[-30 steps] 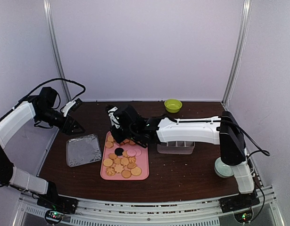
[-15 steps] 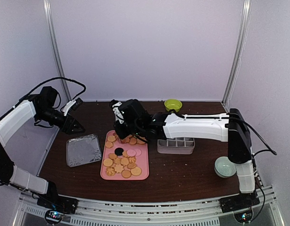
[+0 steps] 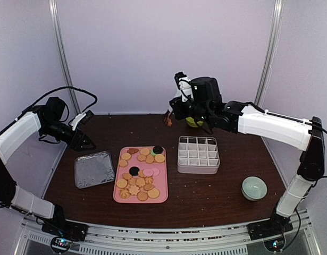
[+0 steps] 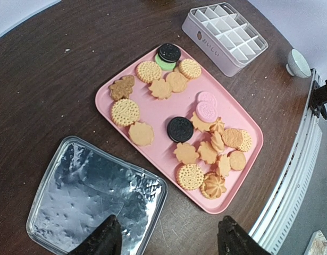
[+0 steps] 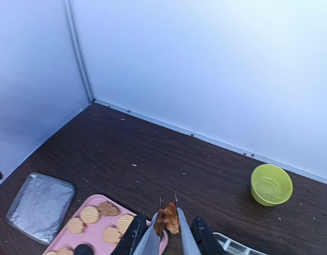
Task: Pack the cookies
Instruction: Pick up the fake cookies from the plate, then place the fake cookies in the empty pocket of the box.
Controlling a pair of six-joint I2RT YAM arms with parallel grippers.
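A dark wooden table [image 3: 206,199] is seen from above, with two robot arms mounted at its near edge. A pink tray [image 4: 152,114] is placed near the middle of the table, and most of the cookies [image 4: 185,153] are spread flat on it. They are mainly golden-tan rounds and flower shapes, with two pink ones, two black ones and a brown one among them. A foil tray [image 4: 94,199] is set just left of the pink tray, and a white divided box [image 3: 198,154] is set just to its right.

The right gripper [image 5: 168,223] is raised above the far part of the table. Its black fingers [image 5: 134,234] are closed around a pair of metal tongs [image 5: 152,240]. Two brown cookies are pinched on edge between the tong tips, held in the air clear of the tray. A yellow-green bowl [image 5: 271,184] is seen near the back wall, and a pale bowl [image 3: 254,187] is placed near the front right.

The left gripper [image 4: 168,236] is held over the left side of the table, above the foil tray. Its fingers [image 4: 107,238] are spread wide, with nothing gripped between them.
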